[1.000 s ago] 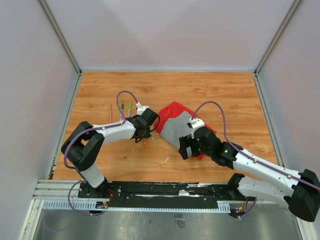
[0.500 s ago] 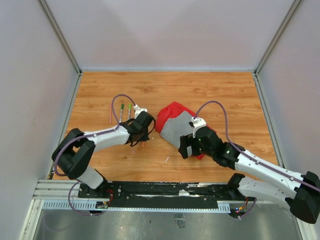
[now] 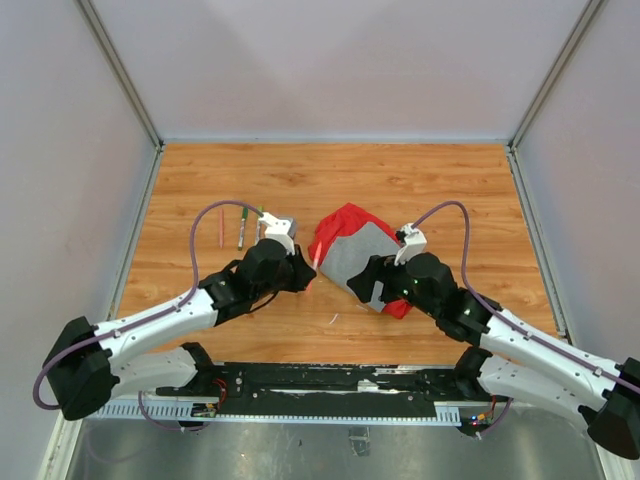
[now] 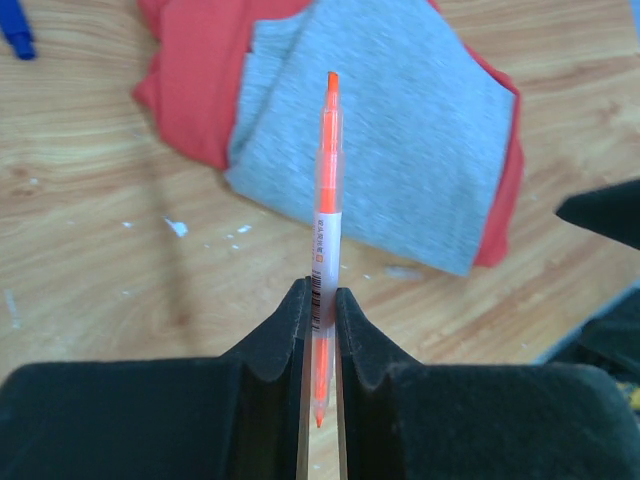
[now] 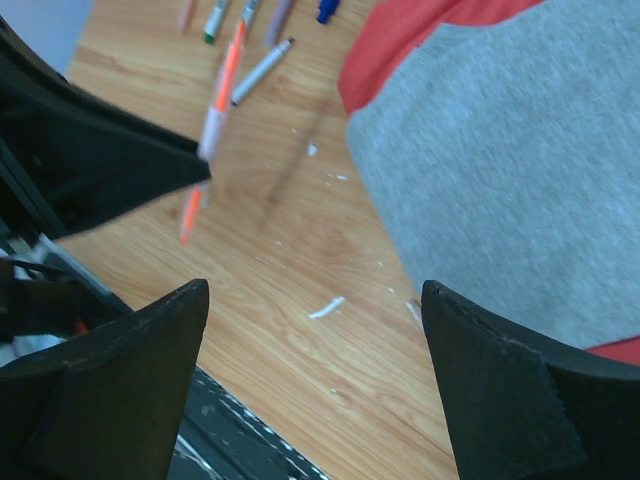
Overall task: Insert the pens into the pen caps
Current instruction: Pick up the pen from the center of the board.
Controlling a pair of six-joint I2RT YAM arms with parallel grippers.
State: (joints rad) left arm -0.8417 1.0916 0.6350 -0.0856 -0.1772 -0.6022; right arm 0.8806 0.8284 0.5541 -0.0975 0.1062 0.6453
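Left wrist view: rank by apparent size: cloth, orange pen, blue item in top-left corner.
1. red-and-grey cloth, largest by far.
2. orange pen, clamped in the left gripper; nearness to the camera inflates it.
3. blue item, smallest, though the frame edge cuts it off.

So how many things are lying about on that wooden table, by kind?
Orange marker pen, held in the left gripper: 1
Loose thin marker pens on the wooden table: 5
Small blue plastic piece: 1
Red-and-grey cloth: 1
Total: 8
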